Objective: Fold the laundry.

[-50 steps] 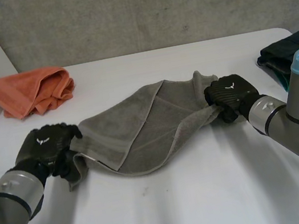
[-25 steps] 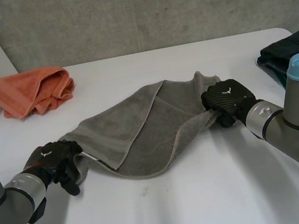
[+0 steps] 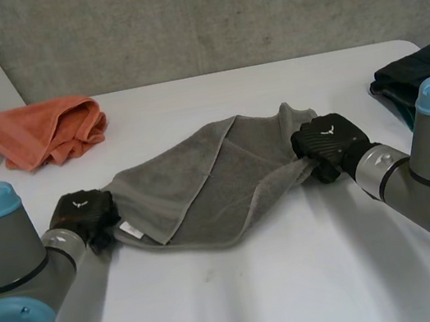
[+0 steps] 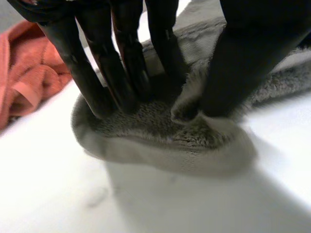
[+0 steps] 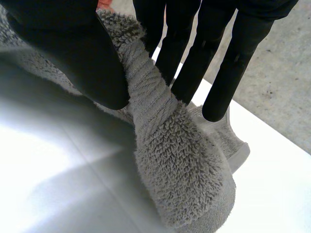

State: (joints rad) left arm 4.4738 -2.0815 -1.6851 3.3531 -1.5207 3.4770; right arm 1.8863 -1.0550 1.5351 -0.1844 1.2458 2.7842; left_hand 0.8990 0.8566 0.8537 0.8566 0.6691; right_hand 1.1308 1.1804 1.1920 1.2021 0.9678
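Currently the grey towel (image 3: 202, 184) lies stretched across the middle of the white counter (image 3: 263, 294), partly folded, with one layer turned over along a diagonal edge. A small white label (image 3: 130, 230) shows near its left end.

The left hand (image 3: 83, 213) is at the towel's left end. In the left wrist view its straight fingers (image 4: 99, 82) press down into the pile while the thumb (image 4: 248, 68) closes from the opposite side, so a raised bunch of the towel is pinched between them.

The right hand (image 3: 326, 141) is at the towel's right end. In the right wrist view the cloth is gathered there into a thick roll that passes between the thumb (image 5: 73, 53) and the fingers (image 5: 194, 63), which clamp it.

An orange towel (image 3: 47, 132) lies crumpled on the counter, well apart from the grey towel, beyond its left end. A dark folded cloth (image 3: 419, 66) sits at the counter edge, beyond the grey towel's right end.
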